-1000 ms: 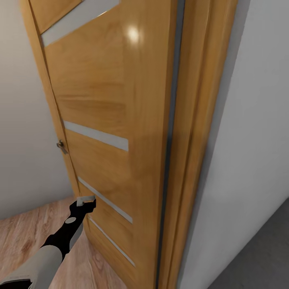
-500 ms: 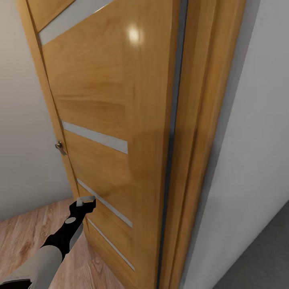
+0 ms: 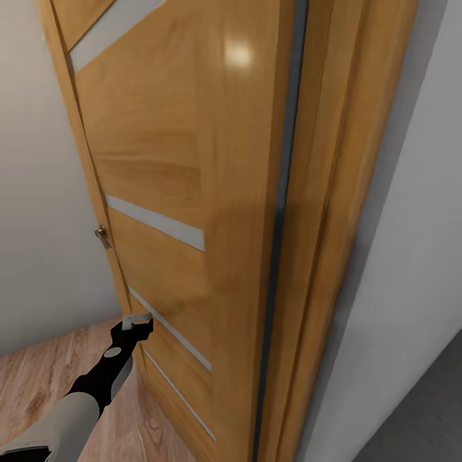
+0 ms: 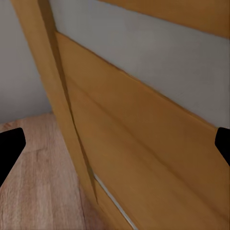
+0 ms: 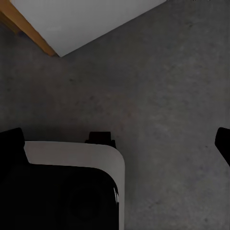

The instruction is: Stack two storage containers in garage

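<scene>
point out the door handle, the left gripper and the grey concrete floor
door handle [image 3: 101,235], head view, on the small metal knob at the door's edge
left gripper [image 3: 138,319], head view, between the fingertips by the door's lower part
grey concrete floor [image 5: 163,86], right wrist view, on a bare speckled patch

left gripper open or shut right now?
Open. In the left wrist view the left gripper shows its two dark fingertips far apart at opposite edges, nothing between them, facing the wooden door.

door [image 3: 186,192] top cropped, handle [image 3: 101,235] tiny
</scene>
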Controlling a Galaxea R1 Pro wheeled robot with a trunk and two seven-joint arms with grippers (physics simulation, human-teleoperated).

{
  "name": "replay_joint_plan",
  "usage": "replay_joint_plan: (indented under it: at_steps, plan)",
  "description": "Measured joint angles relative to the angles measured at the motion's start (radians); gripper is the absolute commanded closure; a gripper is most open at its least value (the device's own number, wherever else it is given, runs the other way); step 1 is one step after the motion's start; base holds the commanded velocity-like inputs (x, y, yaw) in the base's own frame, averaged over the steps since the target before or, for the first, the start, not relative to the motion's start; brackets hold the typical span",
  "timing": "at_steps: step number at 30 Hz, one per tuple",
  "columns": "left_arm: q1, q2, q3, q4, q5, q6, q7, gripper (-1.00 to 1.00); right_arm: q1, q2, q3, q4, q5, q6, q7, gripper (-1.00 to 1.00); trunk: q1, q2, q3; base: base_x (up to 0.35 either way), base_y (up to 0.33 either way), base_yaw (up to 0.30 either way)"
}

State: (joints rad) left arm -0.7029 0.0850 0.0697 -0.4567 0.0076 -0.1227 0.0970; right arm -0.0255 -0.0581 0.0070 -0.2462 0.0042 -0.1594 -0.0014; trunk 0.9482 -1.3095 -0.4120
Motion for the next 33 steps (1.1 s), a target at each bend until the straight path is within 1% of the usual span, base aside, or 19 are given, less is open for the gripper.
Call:
replay_joint_plan:
  at_steps: [4, 10, 17, 27, 33]
  plan:
    - [0.000, 0.000, 0.000, 0.000, 0.000, 0.000, 0.000, -1.00, 0.000, 0.000, 0.000, 0.000, 0.000, 0.000, 0.000, -1.00, 0.000, 0.000, 0.000, 0.029, 0.008, 0.000]
    - [-0.001, 0.010, -0.001, -0.001, -0.001, 0.000, -0.004, -1.00, 0.000, 0.000, 0.000, 0.000, 0.000, 0.000, 0.000, -1.00, 0.000, 0.000, 0.000, 0.005, 0.110, 0.000]
    - [-0.001, 0.011, -0.002, -0.001, -0.001, 0.000, -0.004, -1.00, 0.000, 0.000, 0.000, 0.000, 0.000, 0.000, 0.000, -1.00, 0.000, 0.000, 0.000, 0.001, 0.151, 0.000]
    - [0.000, 0.012, -0.001, -0.001, -0.001, -0.001, -0.004, -1.00, 0.000, 0.000, 0.000, 0.000, 0.000, 0.000, 0.000, -1.00, 0.000, 0.000, 0.000, 0.000, 0.033, 0.000]
    - [-0.001, 0.012, -0.001, 0.000, -0.001, -0.001, -0.004, -1.00, 0.000, 0.000, 0.000, 0.000, 0.000, 0.000, 0.000, -1.00, 0.000, 0.000, 0.000, 0.000, 0.003, -0.145]
